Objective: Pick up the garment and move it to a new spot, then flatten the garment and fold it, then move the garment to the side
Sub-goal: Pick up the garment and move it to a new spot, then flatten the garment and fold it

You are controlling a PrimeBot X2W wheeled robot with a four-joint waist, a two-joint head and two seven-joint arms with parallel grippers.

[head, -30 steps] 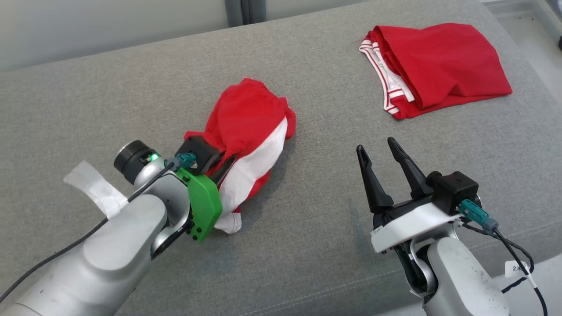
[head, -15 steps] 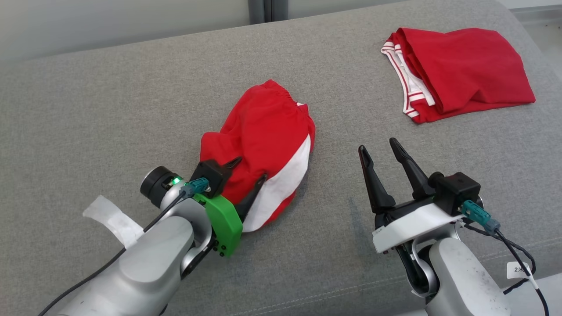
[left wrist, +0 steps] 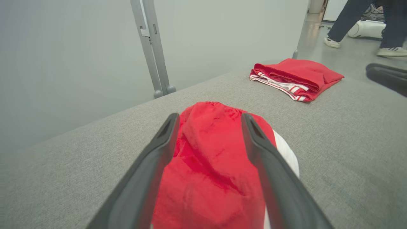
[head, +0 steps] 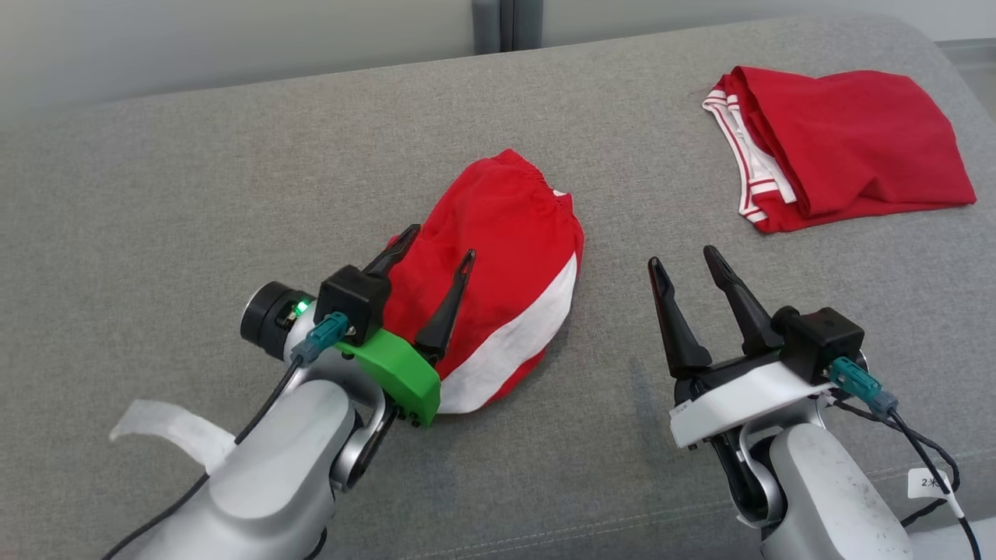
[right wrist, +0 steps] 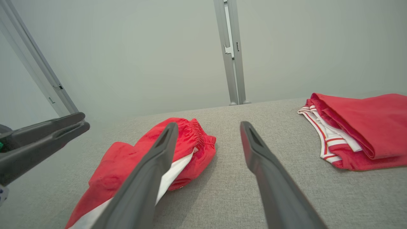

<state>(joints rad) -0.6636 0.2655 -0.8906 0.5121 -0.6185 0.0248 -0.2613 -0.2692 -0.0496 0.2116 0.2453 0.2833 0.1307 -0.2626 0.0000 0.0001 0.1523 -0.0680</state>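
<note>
A crumpled red garment (head: 513, 257) with a white side panel lies in a heap near the middle of the grey cushioned surface (head: 194, 202). It shows too in the left wrist view (left wrist: 210, 159) and the right wrist view (right wrist: 149, 156). My left gripper (head: 440, 243) hovers over the heap's near left part, open, nothing pinched between its fingers (left wrist: 152, 165). My right gripper (head: 685, 260) stands open to the right of the heap, apart from it, over bare cushion.
A second red garment (head: 840, 148) with white striped trim lies folded at the far right, also in the left wrist view (left wrist: 294, 76). A person's feet (left wrist: 332, 41) stand on the floor beyond the surface. A metal post (right wrist: 232, 54) rises behind it.
My left gripper has opened and let go of the garment, which now rests on the cushion. The gripper has lifted a little above the heap. The head camera has shifted; the right gripper holds still.
</note>
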